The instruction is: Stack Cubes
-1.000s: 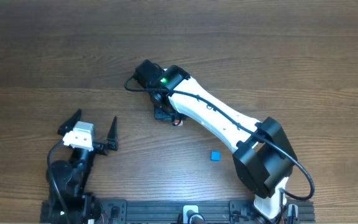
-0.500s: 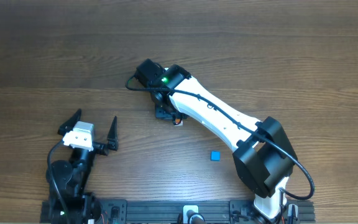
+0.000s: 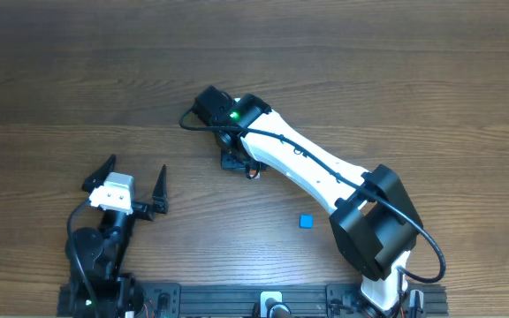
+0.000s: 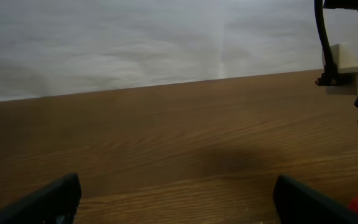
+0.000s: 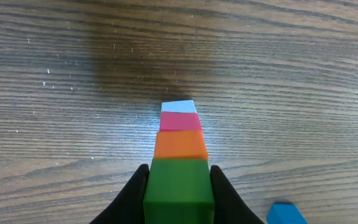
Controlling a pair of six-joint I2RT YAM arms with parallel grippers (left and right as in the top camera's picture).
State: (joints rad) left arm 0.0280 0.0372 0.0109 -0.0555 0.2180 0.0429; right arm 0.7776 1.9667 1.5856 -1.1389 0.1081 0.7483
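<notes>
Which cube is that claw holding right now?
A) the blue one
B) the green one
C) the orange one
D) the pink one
B: the right gripper clamps the green cube from both sides; the blue cube lies apart.

Looks like a robotics lab or test bench. Bare wood-grain tabletop (image 3: 60, 71) with a black mounting rail (image 3: 210, 293) bolted along its 6 o'clock edge. Two small cabled arms fixed there, left arm (image 3: 95, 256) at 7 o'clock, right arm (image 3: 307, 168) at 5 o'clock, green status light (image 3: 233, 115) lit. Plain pale wall (image 4: 135, 37) behind. Small coloured cubes (image 5: 179, 146) as props.
</notes>
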